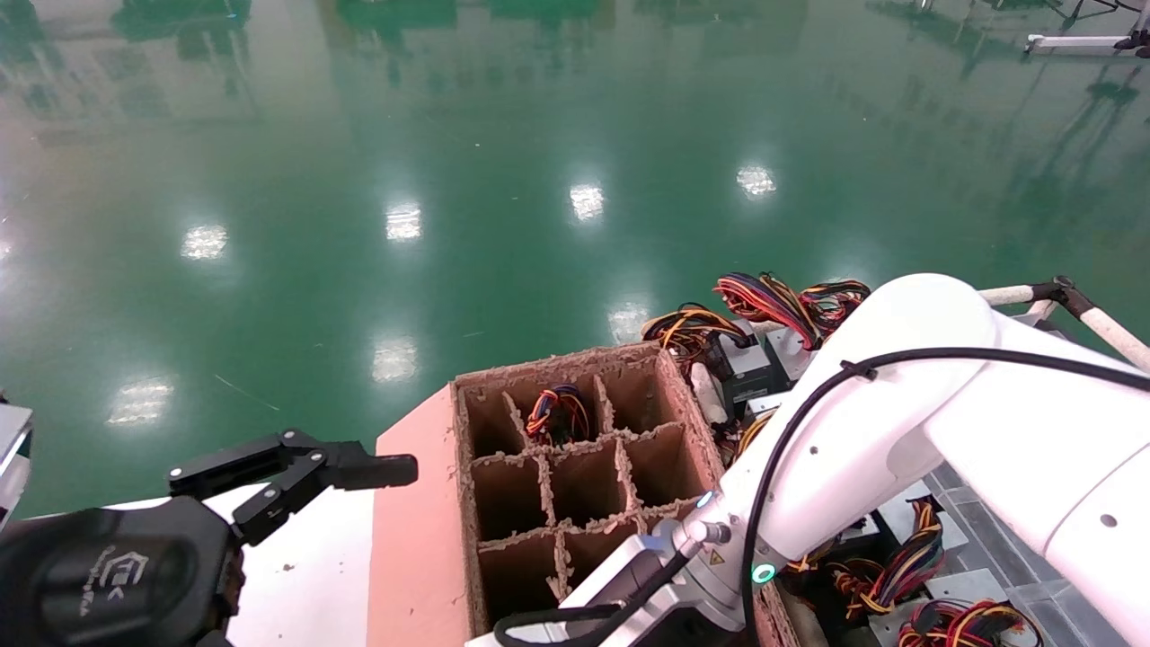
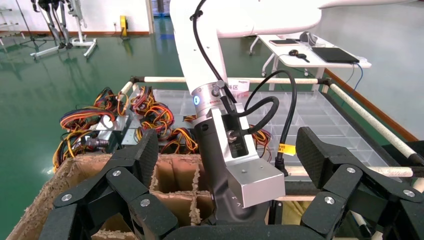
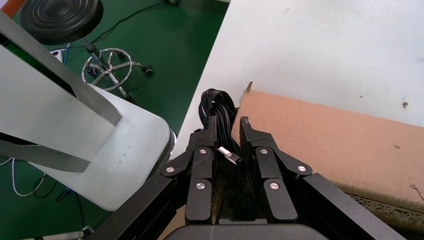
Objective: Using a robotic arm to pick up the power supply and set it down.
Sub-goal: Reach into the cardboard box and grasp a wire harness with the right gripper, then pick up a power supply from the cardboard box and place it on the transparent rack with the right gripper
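Note:
My right gripper [image 3: 229, 125] is closing on a bundle of all-black cables [image 3: 215, 100], which run up between its fingers [image 3: 252, 135] past a small silver clip. The power supply's metal box is hidden below the jaws. This gripper hangs over the near edge of the brown board [image 3: 325, 135], beside the white table [image 3: 320, 45]. In the head view the white right arm [image 1: 880, 422] reaches down over the near corner of the cardboard divider box [image 1: 557, 359]; its gripper is out of sight there. My left gripper [image 1: 341, 472] [image 2: 230, 150] stands open and holds nothing, left of the box.
The divider box holds one unit with coloured wires [image 1: 557, 413] in a far cell. A railed bin [image 2: 320, 115] to the right holds grey boxes with red-yellow-orange wire bundles [image 1: 782, 305]. A black stool [image 3: 60, 20] stands on the green floor.

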